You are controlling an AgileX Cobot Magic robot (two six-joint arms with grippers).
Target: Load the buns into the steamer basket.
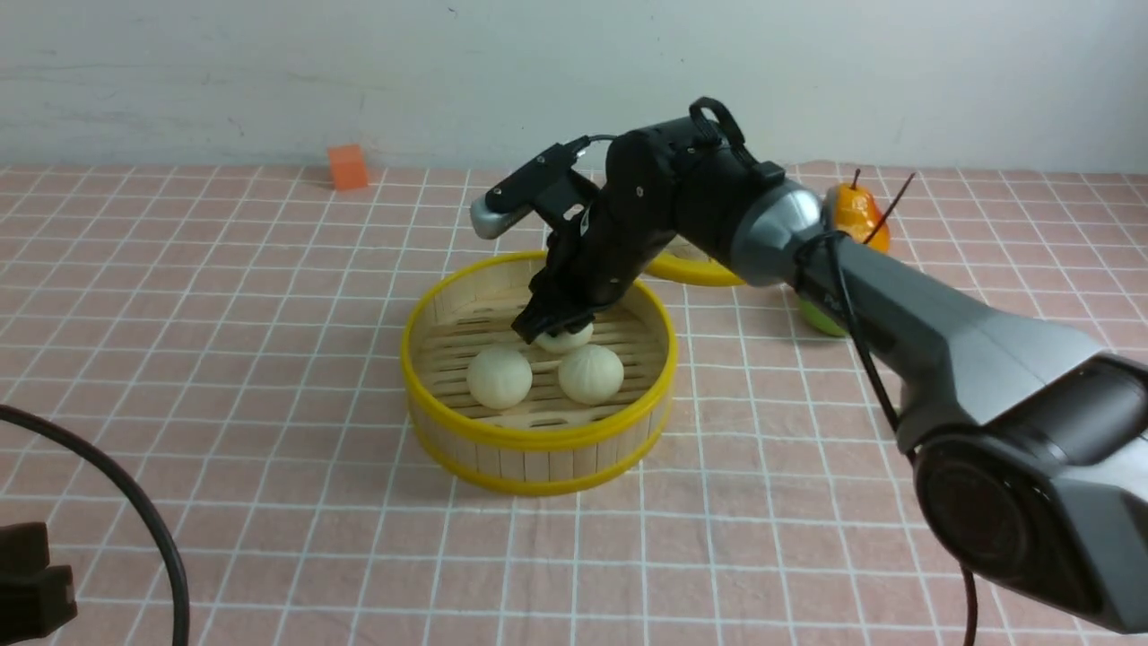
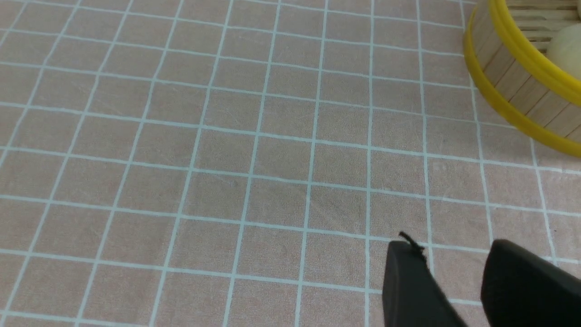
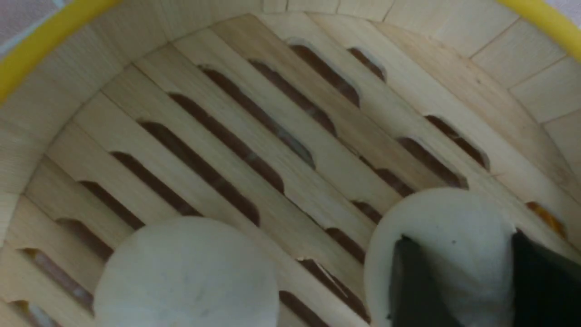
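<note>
bun point(image 3: 442, 213) between right tool point(image 3: 459, 247) fingers, low inside steamer basket point(image 1: 538, 437)

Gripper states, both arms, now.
Left gripper: open, empty.
Right gripper: straddling a bun in the steamer basket; whether it grips cannot be told.

A pink checked cloth point(image 1: 269, 377) bears an orange cube point(image 1: 347, 167), a pear point(image 1: 863, 215), a green ball point(image 1: 818, 319) and a lid point(image 1: 700, 274).

Right arm point(image 1: 906, 314) extended forward, right claw point(image 1: 549, 328) angled down; left claw point(image 2: 449, 259) parted
</note>
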